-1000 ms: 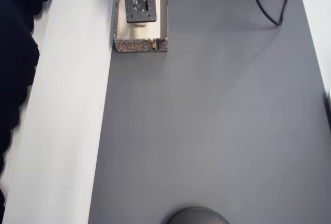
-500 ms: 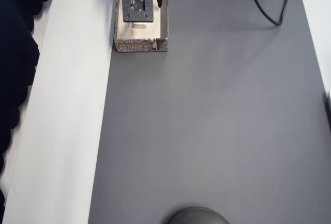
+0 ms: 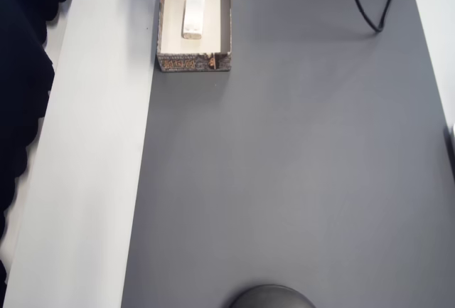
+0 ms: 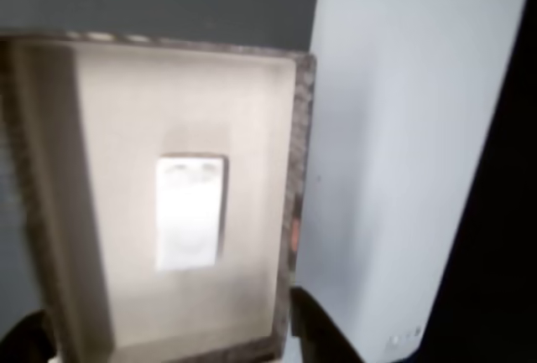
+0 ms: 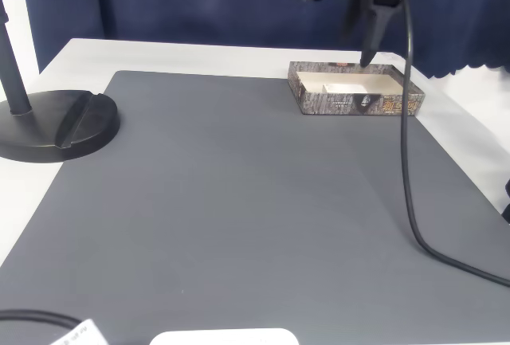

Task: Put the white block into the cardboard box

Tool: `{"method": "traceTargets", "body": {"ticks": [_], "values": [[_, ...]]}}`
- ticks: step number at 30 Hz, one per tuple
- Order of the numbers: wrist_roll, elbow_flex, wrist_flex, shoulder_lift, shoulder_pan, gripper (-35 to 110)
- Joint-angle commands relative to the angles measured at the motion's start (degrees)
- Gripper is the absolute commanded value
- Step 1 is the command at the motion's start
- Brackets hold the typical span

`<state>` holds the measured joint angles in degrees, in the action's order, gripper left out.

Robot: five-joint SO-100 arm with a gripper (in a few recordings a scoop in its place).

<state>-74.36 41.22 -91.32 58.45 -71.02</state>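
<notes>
Now your hand (image 4: 168, 338) hangs empty, its dark fingertips (image 4: 323, 334) spread wide enough to straddle the cardboard box (image 4: 298, 170) below, so nothing is gripped. Directly under it, the white block (image 4: 190, 212) lies flat on the box's cream floor, clear of every wall; by my reading the drop is done and the hand is high enough to pull away safely. Beyond the box, a dark grey mat (image 3: 298, 151) covers the white tabletop (image 3: 92, 180), with a black cable (image 5: 410, 170) trailing across and a blue curtain (image 5: 199, 2) behind.
</notes>
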Motion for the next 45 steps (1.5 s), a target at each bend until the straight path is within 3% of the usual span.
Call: {"method": "traceTargets", "body": {"ticks": [1,9,16,27,45], "values": [[0.97,1.58,-2.90,10.72,2.02,36],[6.59,18.54,-3.60,26.81,5.45,32],[15.73,40.87,-6.59,42.98,12.66,14],[41.22,63.11,-8.00,64.25,34.72,-2],[68.38,82.88,-5.89,79.54,69.96,-2]]}}
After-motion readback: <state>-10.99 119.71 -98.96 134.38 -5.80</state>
